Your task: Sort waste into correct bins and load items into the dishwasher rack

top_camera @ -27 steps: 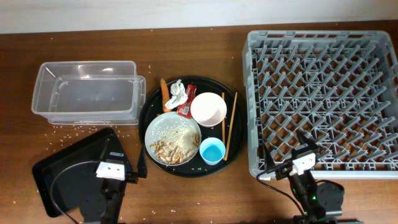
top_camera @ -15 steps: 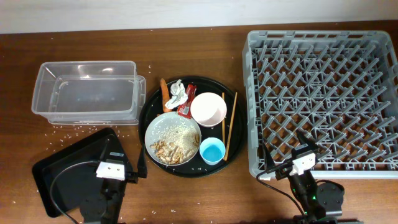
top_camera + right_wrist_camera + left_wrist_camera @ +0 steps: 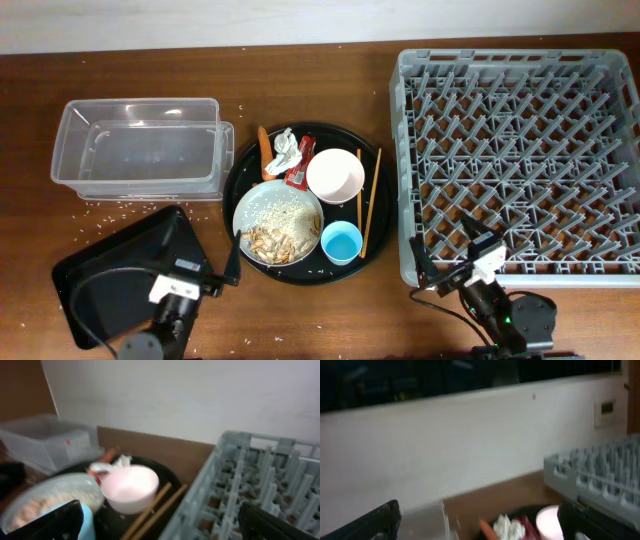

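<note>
On the round black tray (image 3: pixel 372 240), a pale grey plate (image 3: pixel 278 222) holds rice and tan scraps. Beside it are a white bowl (image 3: pixel 335 175), a light-blue cup (image 3: pixel 342 242) and wooden chopsticks (image 3: pixel 368 205). A carrot piece (image 3: pixel 264 145), white tissue (image 3: pixel 284 148) and red wrapper (image 3: pixel 300 172) lie at the tray's back. The clear tub (image 3: pixel 140 150) and black rectangular tray (image 3: pixel 110 275) are on the left, the grey rack (image 3: pixel 525 160) on the right. My left gripper (image 3: pixel 207 272) (image 3: pixel 480 527) is open and empty by the black rectangular tray. My right gripper (image 3: pixel 447 250) (image 3: pixel 160 522) is open and empty at the rack's front left corner.
Loose rice grains (image 3: pixel 105 205) lie scattered on the wooden table in front of the tub. In the right wrist view the bowl (image 3: pixel 129 487), chopsticks (image 3: pixel 155 510) and rack (image 3: pixel 260 480) lie ahead. In the left wrist view the tissue (image 3: pixel 507 527) and wall show.
Both arms have moved a little. The left wrist has risen a little. Nothing on the table has moved.
</note>
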